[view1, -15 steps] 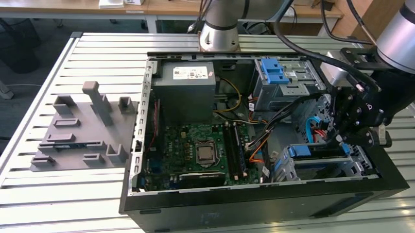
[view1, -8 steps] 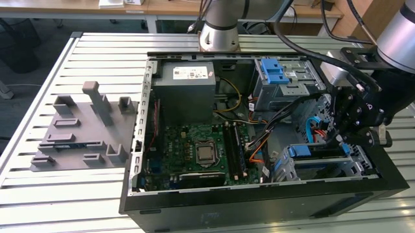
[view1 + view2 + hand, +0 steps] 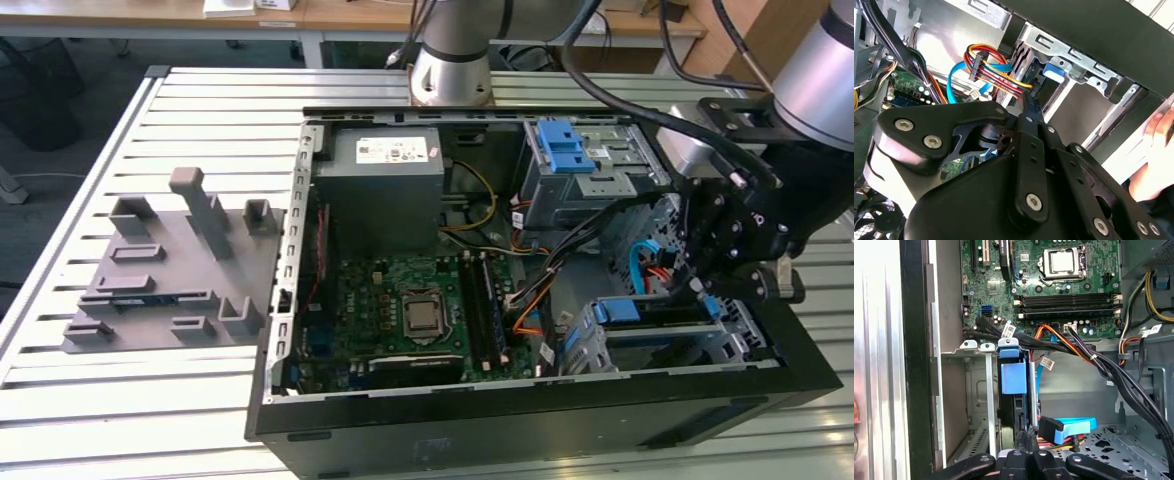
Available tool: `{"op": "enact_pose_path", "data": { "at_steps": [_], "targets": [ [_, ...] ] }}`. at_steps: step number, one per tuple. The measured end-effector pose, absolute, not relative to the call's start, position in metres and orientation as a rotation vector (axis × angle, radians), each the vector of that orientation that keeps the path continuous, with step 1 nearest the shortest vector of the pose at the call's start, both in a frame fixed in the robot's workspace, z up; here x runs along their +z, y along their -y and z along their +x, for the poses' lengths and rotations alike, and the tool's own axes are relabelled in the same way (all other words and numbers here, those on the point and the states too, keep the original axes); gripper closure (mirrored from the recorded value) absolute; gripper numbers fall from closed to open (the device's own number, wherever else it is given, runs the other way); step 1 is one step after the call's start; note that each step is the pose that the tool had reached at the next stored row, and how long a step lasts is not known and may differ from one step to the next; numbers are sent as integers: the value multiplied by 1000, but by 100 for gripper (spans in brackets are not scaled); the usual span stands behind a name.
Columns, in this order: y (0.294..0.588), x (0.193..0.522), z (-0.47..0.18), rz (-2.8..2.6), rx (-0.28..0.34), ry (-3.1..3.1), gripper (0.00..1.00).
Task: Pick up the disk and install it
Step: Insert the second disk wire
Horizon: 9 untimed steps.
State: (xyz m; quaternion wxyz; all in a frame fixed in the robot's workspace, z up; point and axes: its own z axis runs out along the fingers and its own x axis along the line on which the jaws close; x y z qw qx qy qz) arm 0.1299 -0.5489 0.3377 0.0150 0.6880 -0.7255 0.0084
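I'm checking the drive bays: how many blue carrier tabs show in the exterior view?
3: one blue tab in the upper drive cage; two on the disk in the lower cage. Others may hide behind the gripper.

A ribbed silver metal worktop point(image 3: 200, 110) made of long parallel slats carries an open black desktop computer case point(image 3: 534, 420) lying on its side. Right beside the case, toward the exterior view's left, a flat grey plastic fixture plate point(image 3: 167, 270) with upright blocks rests on the slats.
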Motion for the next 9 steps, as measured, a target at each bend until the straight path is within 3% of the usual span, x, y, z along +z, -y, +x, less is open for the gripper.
{"op": "enact_pose_path", "data": {
  "at_steps": [9],
  "targets": [
    [548, 348, 128, 2142, 27, 2258, 89]
  ]
}}
